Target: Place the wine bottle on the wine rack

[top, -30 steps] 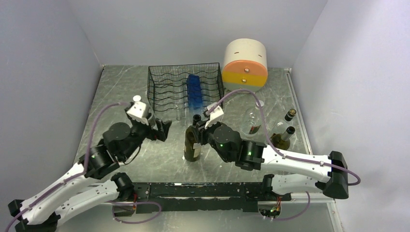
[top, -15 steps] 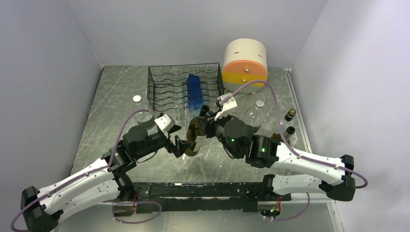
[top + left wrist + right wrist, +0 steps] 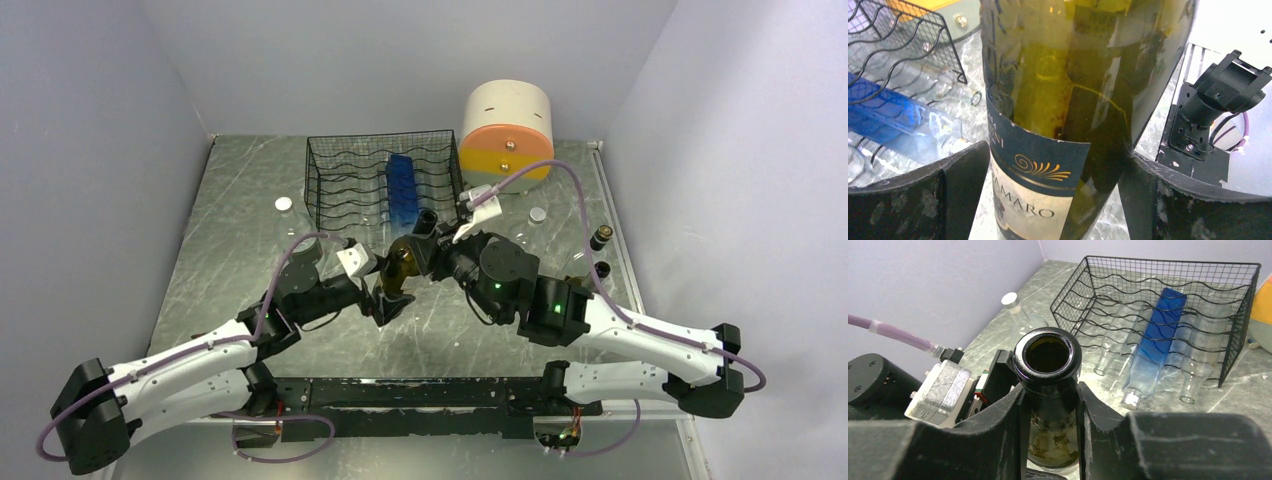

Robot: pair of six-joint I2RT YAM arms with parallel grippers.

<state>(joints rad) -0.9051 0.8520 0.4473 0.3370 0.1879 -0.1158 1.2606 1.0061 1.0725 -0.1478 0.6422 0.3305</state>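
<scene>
The jaws of the right gripper are shut on the neck of the wine bottle, just below its open mouth. The jaws of the left gripper are spread wide and set on either side of the labelled body; no firm grip is shown. The bottle is held tilted just in front of the wine rack, neck toward it; whether its base is clear of the desk cannot be told. The step in hand is judged to be a two-armed carry. Next, the bottle is to be levelled and slid into an unoccupied channel beside the blue bottle.

Left gripper, formerly beside the wine rack, now astride the wine bottle, itself seemingly more aslant.
</scene>
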